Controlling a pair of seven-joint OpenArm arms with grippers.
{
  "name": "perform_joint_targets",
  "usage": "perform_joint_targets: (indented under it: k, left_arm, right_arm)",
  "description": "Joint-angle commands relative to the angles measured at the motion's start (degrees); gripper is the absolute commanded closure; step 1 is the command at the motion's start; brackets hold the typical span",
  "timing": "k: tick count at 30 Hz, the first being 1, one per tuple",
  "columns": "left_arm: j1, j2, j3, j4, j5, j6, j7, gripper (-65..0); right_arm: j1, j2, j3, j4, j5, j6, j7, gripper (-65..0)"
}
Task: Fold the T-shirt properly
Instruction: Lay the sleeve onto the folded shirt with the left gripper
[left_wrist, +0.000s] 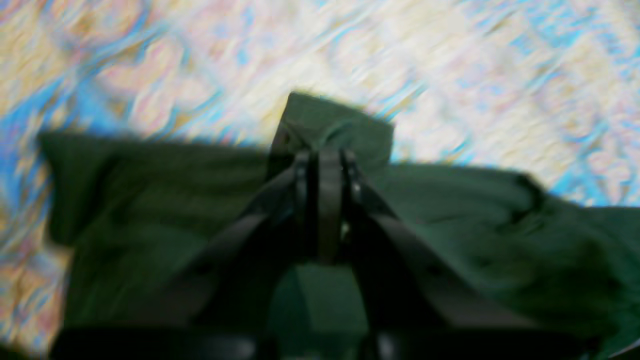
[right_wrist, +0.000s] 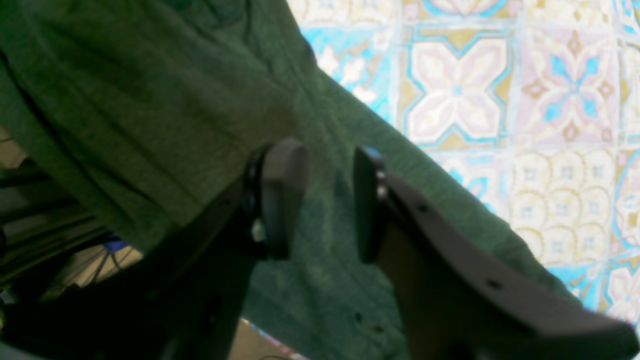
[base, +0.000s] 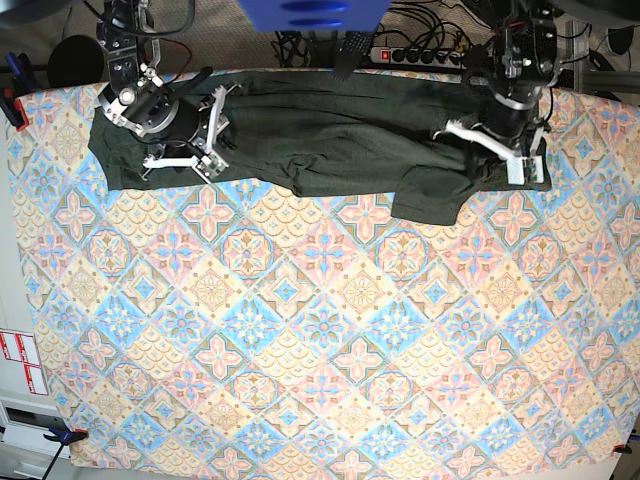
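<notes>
Patterned cloth bare up close; T-shirt bunched along far edge. Left gripper clamps a fabric tab, likely to drag it; right gripper gapes over cloth, holding nothing.

The scene is viewed from directly overhead in the base view, well above the worktop, so that the whole patterned cloth is taken in, with both arms at the far edge. The left wrist view is taken from just behind the left gripper, looking along its fingers from very close; the picture is blurred. The right wrist view is set likewise behind the right gripper, facing down along it at close range. The T-shirt and the tiled pattern beneath it are shared by all three views; each gripper is also seen in the base view, the left one at far right and the right one at far left.
</notes>
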Motion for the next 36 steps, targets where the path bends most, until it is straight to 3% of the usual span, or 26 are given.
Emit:
perform_joint_targets:
  k: [1,7,11,16,22,27,33,36]
  left_arm:
    - [0.93,-0.16,-0.88,1.10,-0.17,-0.24,-1.46,0.0]
    - [3.66,-0.08,-0.70,0.57,-0.17,-0.24,-0.84,0.0]
    - [5.24,0.01,1.06,0.31,-0.35,-0.24,2.76,-0.4]
    - [7.17,2.30,0.62,0.22,0.18,-0.24,9.00,-11.8]
    - [7.26,2.56,-1.75,0.40,-0.17,-0.24,9.88,-20.9]
    - [1.11,2.39,-5.80,-0.04,0.18,-0.24,10.23,-21.6]
    - [-7.95,2.21,-5.89,-6.29,0.18,-0.33,10.41,-22.0]
    - [-12.78,2.39,-5.89,-12.00,-0.35,-0.33,14.98,-26.9]
  right_arm:
    - [0.09,0.46,0.20,0.89,0.61,-0.21,0.99,-19.2]
    - [0.09,0.46,-0.33,0.80,0.61,-0.21,0.81,-19.2]
    - [0.09,0.46,-0.33,0.80,0.61,-0.21,0.72,-19.2]
    - [0.09,0.46,-0.33,0.80,0.61,-0.21,0.72,-19.2]
    - [0.09,0.46,-0.33,0.80,0.61,-0.21,0.72,-19.2]
    - [0.09,0.46,-0.33,0.80,0.61,-0.21,0.72,-19.2]
    - [0.09,0.46,-0.41,0.80,0.61,-0.21,0.72,-19.2]
    - [0.09,0.46,-0.41,0.80,0.61,-0.21,0.72,-19.2]
